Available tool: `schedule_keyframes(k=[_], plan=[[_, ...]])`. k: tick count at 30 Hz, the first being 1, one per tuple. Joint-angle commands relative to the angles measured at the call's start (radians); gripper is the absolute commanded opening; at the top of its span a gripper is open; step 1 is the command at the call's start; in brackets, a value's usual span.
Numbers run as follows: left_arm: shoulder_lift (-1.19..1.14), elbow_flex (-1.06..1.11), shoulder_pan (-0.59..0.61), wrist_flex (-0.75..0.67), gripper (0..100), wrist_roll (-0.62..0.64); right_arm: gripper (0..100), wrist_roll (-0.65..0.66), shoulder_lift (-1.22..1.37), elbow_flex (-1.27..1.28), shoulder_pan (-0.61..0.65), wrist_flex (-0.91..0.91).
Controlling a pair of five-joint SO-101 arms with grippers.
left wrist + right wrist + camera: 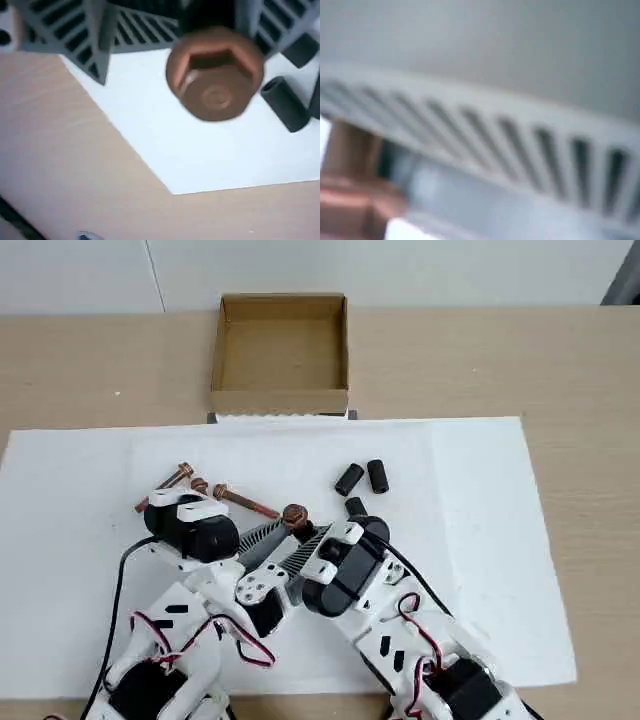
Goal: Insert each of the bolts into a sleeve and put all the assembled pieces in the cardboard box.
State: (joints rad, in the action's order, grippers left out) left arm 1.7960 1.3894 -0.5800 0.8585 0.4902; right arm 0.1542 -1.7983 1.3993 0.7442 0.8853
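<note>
Where my two arms meet near the middle of the white sheet [480, 540], the left claw [276, 531] is clenched on a copper-coloured bolt [295, 514], which seems to sit clear of the paper. From the left wrist, the bolt's six-sided head faces the camera, pinched among dark ribbed fingers [85, 35]. Something dark sits just behind it. It may be a sleeve, but I cannot be sure.

The right claw [312, 538] sits on the other side, tip to tip with the left and right against the same bolt. I cannot tell whether it is grasping anything or released. I judge the two are set nose to nose so one can steady the bolt while the other works a sleeve along its shank, a job one arm could not do alone.

Three loose bolts [245, 502] lie close together on the sheet, just beside the left arm. Three black sleeves [377, 476] lie on the far side of the claws, two near each other and the third closer to the right arm. I take it the parts are spread on the paper ahead of the arms so either one can reach them.

Beyond the sheet, on the bare bench [100, 360], the cardboard box [280, 400] stands open at the top. Nothing is in it and only its brown floor shows, so no assembled piece has been put away yet.
</note>
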Motion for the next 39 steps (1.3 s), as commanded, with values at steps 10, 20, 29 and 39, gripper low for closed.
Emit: schedule_keyframes(k=[10,20,29,39], plan=[[-0.006,-0.045,0.068,0.000,17,-0.078,0.3,0.011,-0.012,-0.015,0.004,-0.033],[-0.006,-0.196,0.133,0.071,4,-0.080,0.3,0.008,-0.010,-0.015,-0.073,-0.025],[-0.006,-0.176,0.399,0.112,0,-0.276,0.3,-0.121,0.001,-0.025,-0.186,0.099],[-0.002,0.004,0.509,0.233,0,-0.293,0.3,-0.218,0.294,-0.295,-0.188,0.125]])
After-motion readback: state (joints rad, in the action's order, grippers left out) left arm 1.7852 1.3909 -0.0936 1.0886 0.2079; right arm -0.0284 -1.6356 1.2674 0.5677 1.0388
